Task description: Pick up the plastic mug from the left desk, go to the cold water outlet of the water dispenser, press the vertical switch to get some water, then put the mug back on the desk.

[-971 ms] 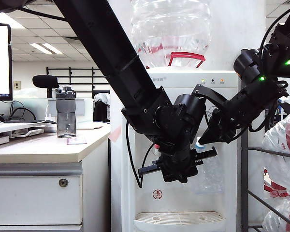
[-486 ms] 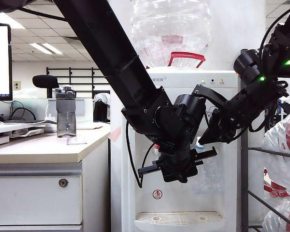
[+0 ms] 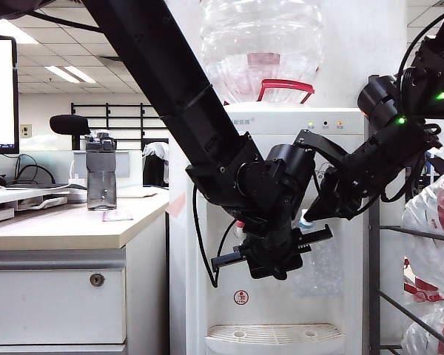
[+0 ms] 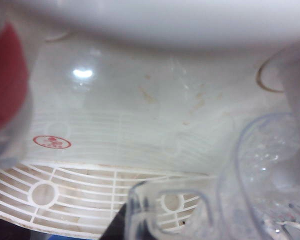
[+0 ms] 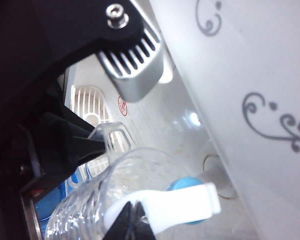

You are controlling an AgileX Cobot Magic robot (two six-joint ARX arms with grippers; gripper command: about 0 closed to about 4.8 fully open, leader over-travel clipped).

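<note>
Water dispenser (image 3: 281, 222) fills the middle of the room from where I'm standing, and both arms are crowded in at its taps. Left gripper (image 3: 270, 255) is clamped tight on the handle of the plastic mug (image 3: 314, 259), holding it up in the dispenser's recess, above the slotted drip tray (image 3: 274, 334). From the left wrist camera you mostly see the white panel of the recess, the clear mug (image 4: 270, 175) and its handle at the lower right, with the tray (image 4: 50, 192) down behind.

Right gripper (image 3: 316, 211) comes in from the right side, tips pressed together with nothing held between them. In its wrist view those black tips (image 5: 132, 220) are touching the vertical switch (image 5: 182, 202), the white piece on the cold water outlet (image 5: 185, 186) with the blue collar. The mug's open mouth (image 5: 130, 175) sits right under that tap. Can't tell if any water is running.

Over on the left desk (image 3: 66, 229) there's a dark grey bottle (image 3: 101, 171) standing well away from all this.
</note>
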